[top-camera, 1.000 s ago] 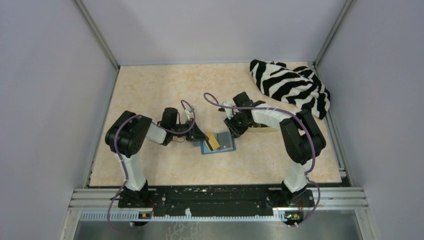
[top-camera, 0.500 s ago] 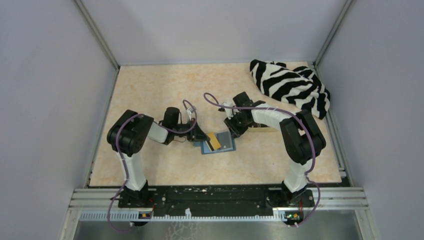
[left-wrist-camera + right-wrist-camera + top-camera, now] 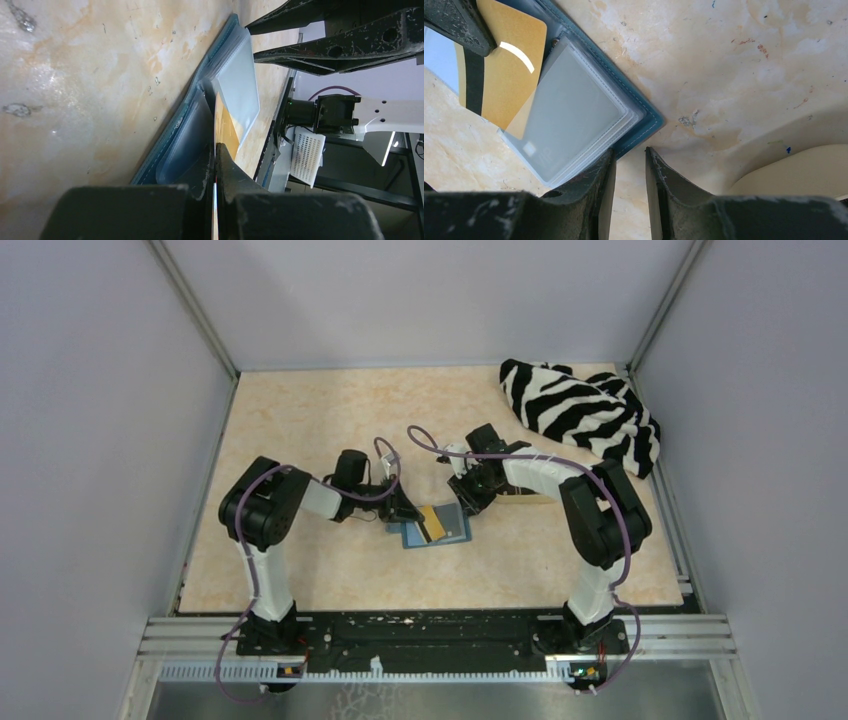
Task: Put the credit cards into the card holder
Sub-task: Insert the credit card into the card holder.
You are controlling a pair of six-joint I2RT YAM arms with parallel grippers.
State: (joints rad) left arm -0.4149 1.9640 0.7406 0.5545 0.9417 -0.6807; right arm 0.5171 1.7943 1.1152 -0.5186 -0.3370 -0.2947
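mid-frame: stiff, slick gold card (image 3: 226, 131) clamped by its long edge in left gripper (image 3: 216, 152); right gripper (image 3: 629, 161) narrowly parted at floppy card holder (image 3: 646, 121) edge.

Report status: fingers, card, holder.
Left fingers shut on gold card, its corner under a sleeve of the open card holder. Right fingers slightly apart, empty, at the holder's corner. Tan tray off to the side, not blocking.

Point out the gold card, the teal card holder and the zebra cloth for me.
gold card (image 3: 504, 90), right wrist view, its gold face.
card holder (image 3: 644, 107), right wrist view, teal stitched border.
zebra cloth (image 3: 580, 410), top external view, middle of the heap.
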